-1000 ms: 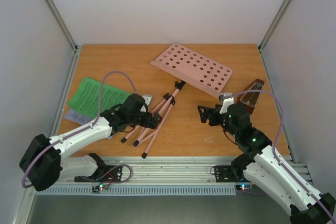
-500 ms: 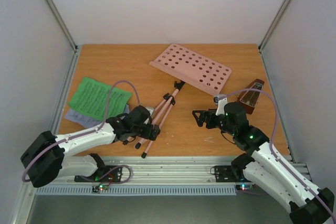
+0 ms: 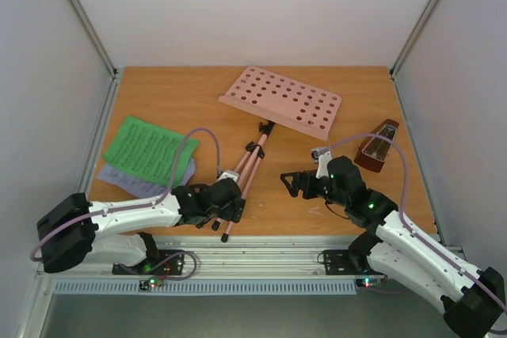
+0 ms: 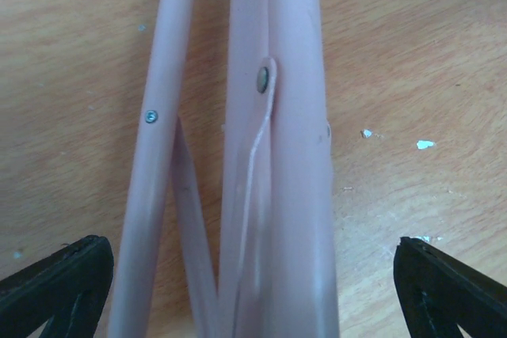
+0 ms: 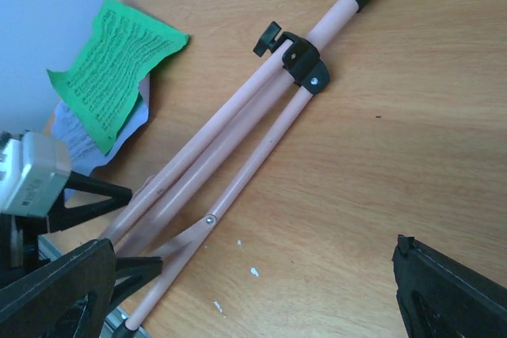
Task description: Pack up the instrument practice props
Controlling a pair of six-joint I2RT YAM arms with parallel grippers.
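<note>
The pink music stand lies flat on the table, with its perforated desk [image 3: 281,102] at the back and its folded legs [image 3: 244,170] pointing toward me. My left gripper [image 3: 228,213] is open and straddles the legs [image 4: 277,156] near their feet, one fingertip [image 4: 55,282] on each side. My right gripper [image 3: 291,183] is open and empty, just right of the legs [image 5: 238,164]. Green music sheets [image 3: 149,146] lie on lavender sheets [image 3: 131,178] at the left. The reddish-brown metronome [image 3: 377,148] stands at the right.
The aluminium rail [image 3: 261,255] runs along the near table edge just in front of the stand's feet. Walls close the left, right and back sides. Small white specks [image 5: 255,272] lie on the wood near my right gripper.
My left gripper slid down the legs toward their feet and the near edge, and the legs now lie closer together. The desk shifted slightly left. My right gripper moved left and nearer.
</note>
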